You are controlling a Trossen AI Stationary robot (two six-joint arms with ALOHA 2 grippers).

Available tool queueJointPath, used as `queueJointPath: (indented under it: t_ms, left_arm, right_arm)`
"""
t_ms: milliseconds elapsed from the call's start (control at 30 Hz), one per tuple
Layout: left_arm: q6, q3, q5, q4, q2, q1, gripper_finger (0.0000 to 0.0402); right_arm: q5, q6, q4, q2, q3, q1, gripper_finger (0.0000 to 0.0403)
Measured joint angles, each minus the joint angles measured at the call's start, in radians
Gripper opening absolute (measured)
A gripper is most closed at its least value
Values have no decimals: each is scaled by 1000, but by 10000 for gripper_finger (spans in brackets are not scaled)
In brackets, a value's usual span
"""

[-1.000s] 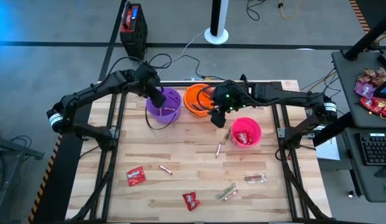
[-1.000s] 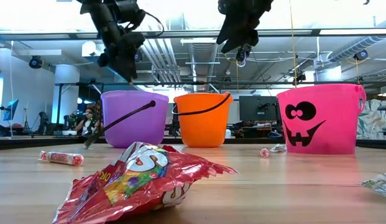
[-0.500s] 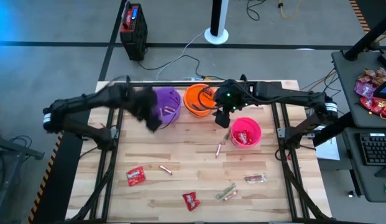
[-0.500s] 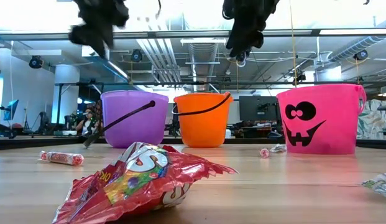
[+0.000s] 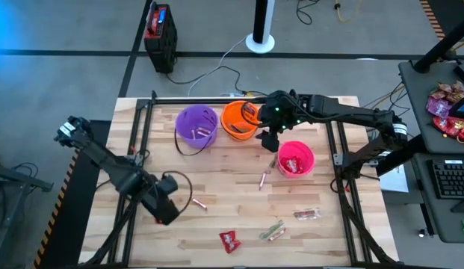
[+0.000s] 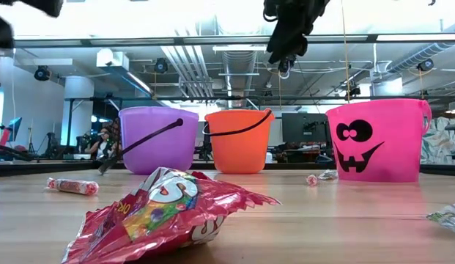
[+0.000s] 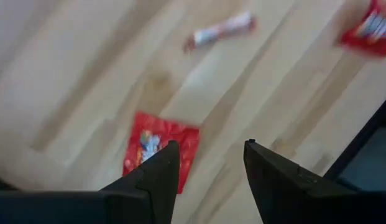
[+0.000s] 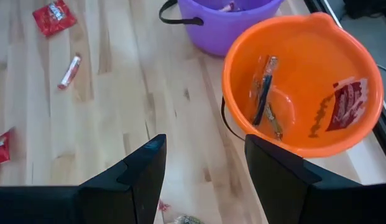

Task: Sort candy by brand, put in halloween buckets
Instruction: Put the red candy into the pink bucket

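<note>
Reaching low over the near-left part of the counter (image 5: 217, 190), your left arm stretches from its base at the left edge down to the left claw (image 5: 164, 211), which hangs over a red packet (image 7: 156, 149). Its fingers stand apart with nothing between them, and the packet lies flat on the wood just below. A pink stick (image 5: 199, 203) lies just beside that claw.

Your right arm runs from the right edge across the back of the counter, and the right claw (image 5: 268, 140) hovers between the orange bucket (image 5: 233, 128) and the pink bucket (image 5: 300, 152). Its fingers are half open and empty, pointing down at bare wood next to the orange bucket.

The three buckets stand in a row at the back: the purple bucket (image 5: 191, 120) to the left, orange in the middle, pink to the right. You can see dark bars and a reddish wrapper inside the orange one, sticks in the purple one, and red packets in the pink one.

Loose candy remains on the counter: a second red packet (image 5: 229, 240) near the front edge, a small cluster of bars (image 5: 273, 231) beside it, another bar (image 5: 306, 215) to the right, and a stick (image 5: 262, 180) near the pink bucket.
</note>
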Motion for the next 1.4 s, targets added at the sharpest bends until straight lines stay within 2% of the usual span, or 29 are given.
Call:
queueJointPath:
  t_ms: [200,467,600,833,967,1133,1400]
  left_arm:
    - [47,-173,47,204,9,-12,162]
    - [39,-381,86,362,7,16,162]
    - [27,-452,109,423,6,25,162]
    - [16,-504,109,474,1,26,160]
    - [12,-527,107,542,0,26,123]
    - [22,-526,103,547,4,26,19]
    - [71,-486,77,530,3,25,2]
  right_arm:
    - [-16,20,36,1,0,0,211]
    - [-22,88,38,3,0,0,211]
    - [-19,116,38,3,0,0,211]
    - [-17,162,59,3,0,0,211]
    - [-17,171,65,3,0,0,211]
    - [-17,177,65,3,0,0,211]
    - [-16,177,65,3,0,0,211]
